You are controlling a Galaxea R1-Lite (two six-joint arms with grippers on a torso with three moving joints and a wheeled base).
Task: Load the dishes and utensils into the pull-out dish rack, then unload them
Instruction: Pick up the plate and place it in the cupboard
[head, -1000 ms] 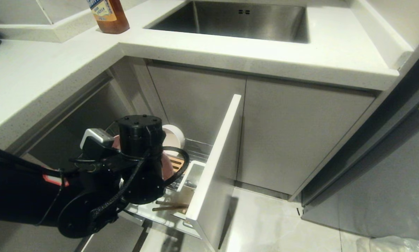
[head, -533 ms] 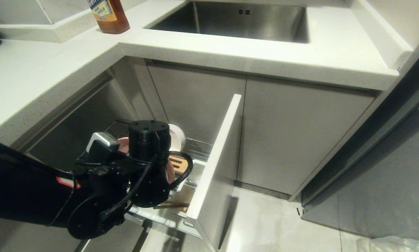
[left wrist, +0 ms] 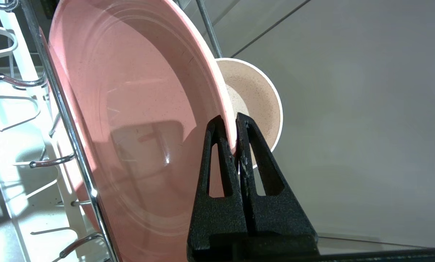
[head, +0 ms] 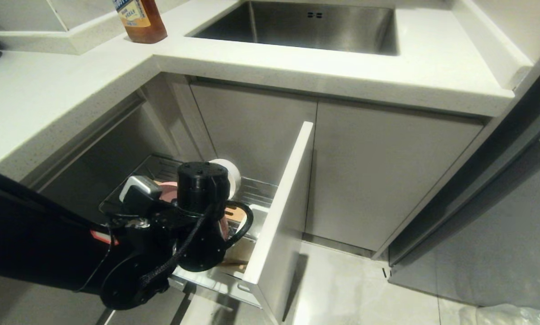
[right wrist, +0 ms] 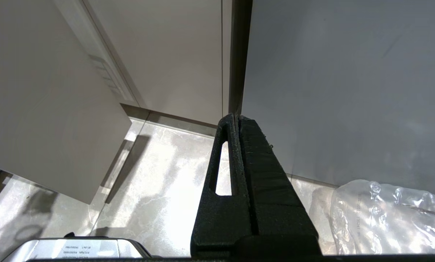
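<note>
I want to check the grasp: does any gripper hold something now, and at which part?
The left gripper is shut on the rim of the pink plate, which stands in the dish rack. The right gripper is shut and holds nothing.

Amber bottle (head: 140, 20) beside steel sink (head: 306, 25)

Glossy pink plate (left wrist: 130, 109), speckled matt cream bowl (left wrist: 255, 98), chrome wire rack (left wrist: 68, 123).

Light came from overhead, pretty bright on the white countertop (head: 48, 104), while the cabinet recess under it sat in shadow. The drip tray (left wrist: 6, 153) was blown out with glare, and the pink plate (left wrist: 130, 109) had soft reflections. The floor tiles (right wrist: 159, 182) shone too. Everything looked sharp enough.
</note>
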